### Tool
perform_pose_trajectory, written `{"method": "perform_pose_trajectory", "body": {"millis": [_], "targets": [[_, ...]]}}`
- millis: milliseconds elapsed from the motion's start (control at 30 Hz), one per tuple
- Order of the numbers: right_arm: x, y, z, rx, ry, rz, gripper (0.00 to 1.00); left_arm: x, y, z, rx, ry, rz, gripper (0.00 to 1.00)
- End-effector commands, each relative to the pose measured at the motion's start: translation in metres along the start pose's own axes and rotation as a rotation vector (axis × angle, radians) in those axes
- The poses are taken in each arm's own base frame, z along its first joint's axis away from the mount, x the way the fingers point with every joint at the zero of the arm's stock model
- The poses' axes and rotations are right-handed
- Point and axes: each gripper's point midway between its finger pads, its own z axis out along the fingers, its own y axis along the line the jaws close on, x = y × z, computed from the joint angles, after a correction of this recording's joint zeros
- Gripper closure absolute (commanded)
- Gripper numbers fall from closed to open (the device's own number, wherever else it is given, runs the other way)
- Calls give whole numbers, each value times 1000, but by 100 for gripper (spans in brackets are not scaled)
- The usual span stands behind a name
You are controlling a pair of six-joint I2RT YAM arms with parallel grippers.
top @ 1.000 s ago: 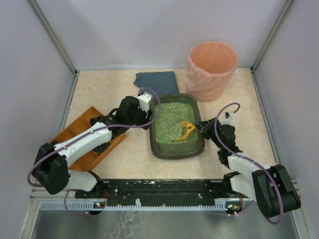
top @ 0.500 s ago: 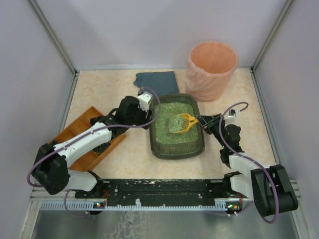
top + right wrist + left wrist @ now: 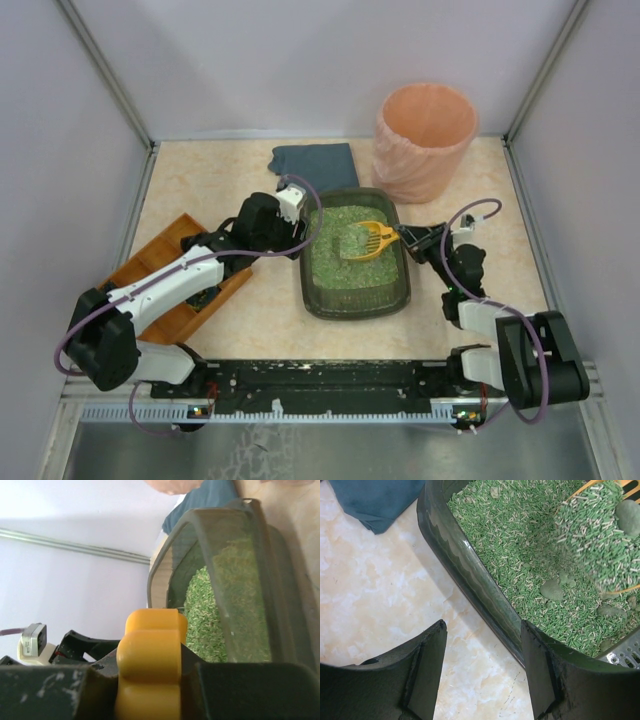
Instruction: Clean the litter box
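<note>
Litter box (image 3: 355,303) sits left of right end effector (image 3: 408,238) — clamped on loaded scoop (image 3: 365,241); left end effector (image 3: 482,635) apart, astride its wall.

The left arm (image 3: 165,285) reaches forward and to the right, elbow low. The left gripper (image 3: 482,672) points down with its jaws parted. The right arm (image 3: 480,318) is folded near its base, wrist turned leftward. The right gripper (image 3: 418,240) appears clamped on a yellow scoop handle (image 3: 150,650).
</note>
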Motion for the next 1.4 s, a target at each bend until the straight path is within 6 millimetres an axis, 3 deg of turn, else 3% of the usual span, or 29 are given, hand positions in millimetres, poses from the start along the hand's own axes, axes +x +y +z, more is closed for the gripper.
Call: {"method": "perform_pose_trajectory", "body": {"millis": [0, 100, 200, 267, 333, 400, 533, 667, 800, 833, 933, 967, 1033, 1100, 1233, 1367], "targets": [[-11, 56, 7, -211, 4, -42, 100, -11, -4, -2, 21, -38, 5, 33], [-23, 35, 1, -136, -65, 19, 100, -9, -4, -2, 20, -28, 9, 33], [1, 58, 11, -197, 47, -52, 100, -10, -5, -2, 24, -36, 8, 33], [4, 60, 11, -213, 59, -70, 100, -11, -6, 0, 30, -32, 9, 33], [-9, 40, 2, -154, -6, -18, 100, -8, -5, 0, 27, -18, 11, 33], [-15, 35, 0, -131, -42, 3, 100, -7, -4, -1, 17, -20, 8, 33], [7, 59, 5, -216, 65, -52, 100, -10, -6, -2, 30, -43, -4, 33], [-13, 37, -7, -151, -49, 11, 100, -13, -9, -3, 40, -46, -40, 33], [8, 56, 0, -187, 56, -77, 100, -19, -11, -4, 45, -77, -87, 32], [3, 57, -2, -198, 41, -88, 100, -22, -11, -3, 44, -89, -93, 33], [-22, 27, -15, -99, -75, -3, 100, -26, -10, 1, 36, -98, -99, 33], [-23, 25, -15, -90, -77, -12, 100, -26, -10, 2, 37, -98, -101, 33], [-11, 43, -8, -140, -1, -64, 100, -24, -9, 4, 39, -94, -105, 33], [-10, 49, -8, -172, 25, -78, 100, -23, -12, 5, 52, -92, -110, 33], [-30, 23, -17, -101, -80, 30, 100, -17, -12, 5, 54, -73, -112, 33], [-7, 53, -6, -209, 58, -52, 100, -16, -14, 5, 64, -76, -109, 32]]}}
